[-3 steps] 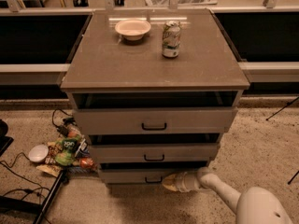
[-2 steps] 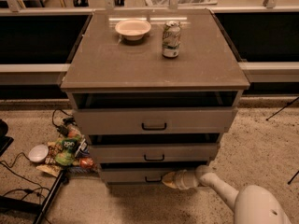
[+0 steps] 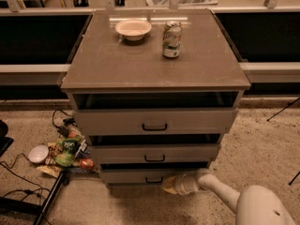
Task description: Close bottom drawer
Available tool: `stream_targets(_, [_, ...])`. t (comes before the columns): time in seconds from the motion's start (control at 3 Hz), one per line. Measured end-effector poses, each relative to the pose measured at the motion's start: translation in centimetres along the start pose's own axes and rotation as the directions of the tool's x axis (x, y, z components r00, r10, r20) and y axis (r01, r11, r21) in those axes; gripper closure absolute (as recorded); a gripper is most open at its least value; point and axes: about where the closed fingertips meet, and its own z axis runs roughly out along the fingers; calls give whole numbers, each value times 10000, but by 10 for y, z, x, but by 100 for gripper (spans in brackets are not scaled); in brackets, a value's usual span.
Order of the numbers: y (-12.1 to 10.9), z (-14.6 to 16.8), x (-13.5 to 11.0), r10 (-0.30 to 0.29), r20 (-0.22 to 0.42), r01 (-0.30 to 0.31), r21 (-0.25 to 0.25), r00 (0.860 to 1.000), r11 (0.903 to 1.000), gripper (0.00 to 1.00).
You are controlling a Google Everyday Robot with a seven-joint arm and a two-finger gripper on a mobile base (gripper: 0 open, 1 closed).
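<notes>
The bottom drawer (image 3: 136,176) is the lowest, narrowest grey-beige drawer of the cabinet, with a small black handle (image 3: 154,180). It stands slightly pulled out, with a dark gap above its front. My gripper (image 3: 169,185) sits low at the drawer's front, just right of the handle, its yellowish tip against the drawer face. The white arm (image 3: 220,194) runs from it down to the lower right.
The middle drawer (image 3: 154,153) and top drawer (image 3: 154,121) stand open above. A bowl (image 3: 133,28) and a can (image 3: 171,39) stand on the cabinet top. Snack bags (image 3: 68,151), a small white dish (image 3: 38,153) and cables lie on the floor at left.
The gripper stays at the bottom drawer's front; the drawer and the arm look nearly unchanged.
</notes>
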Motion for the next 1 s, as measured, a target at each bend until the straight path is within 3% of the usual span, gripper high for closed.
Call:
stream_targets(0.33, [54,-23,36,-280,-1111,134,-1302,9934,9914,100])
stream_targets(0.67, [69,-93,67,-528,-2289,272,-1135,9720,9932,100])
stream_targets(1.0, [60,-183,96,-784,-3985,756,-227,9138,9969,100])
